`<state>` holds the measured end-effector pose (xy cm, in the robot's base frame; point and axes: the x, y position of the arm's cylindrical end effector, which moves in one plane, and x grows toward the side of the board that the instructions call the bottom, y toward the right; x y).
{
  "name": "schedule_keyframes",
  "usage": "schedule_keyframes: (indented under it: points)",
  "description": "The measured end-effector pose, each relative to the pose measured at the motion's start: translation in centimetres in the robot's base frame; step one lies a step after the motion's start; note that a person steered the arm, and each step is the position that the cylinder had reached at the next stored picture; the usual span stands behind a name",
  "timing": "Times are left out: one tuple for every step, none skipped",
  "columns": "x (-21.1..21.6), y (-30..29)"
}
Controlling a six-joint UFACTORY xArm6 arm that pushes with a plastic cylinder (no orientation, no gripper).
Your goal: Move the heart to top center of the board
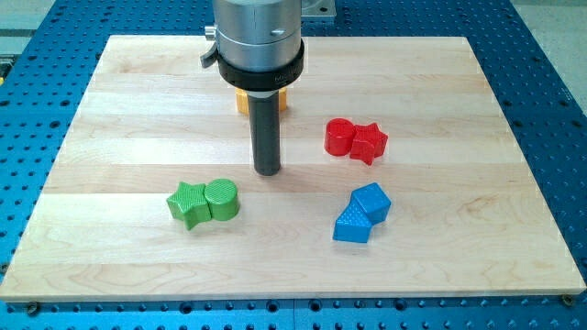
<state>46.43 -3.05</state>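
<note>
Note for you, operator:
- No jaws on this rig; bare rod, nothing held.
- My tip [267, 171] on desk [138, 110] near centre, touching no block; green pair lies toward bottom-left corner, red pair toward right edge.
- Heart: probably orange block [242, 101], well short of top edge, about centre. Mostly hidden behind arm housing [257, 37], so shape not confirmable.
- Look: orange-yellow, only slivers showing either side of rod.
- Judgement: tip sits on bottom-edge side of it, suited to pushing toward top edge; some travel left.
- Others: green star [188, 203], red star [369, 142], blue blocks [361, 213].
</note>
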Motion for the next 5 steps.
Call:
schedule_keyframes:
  points:
    - [0.0,2.2]
    - [0.0,2.5]
    - [-2.0,2.0]
    - [-6.3,0.9]
    - [-7.9,0.8]
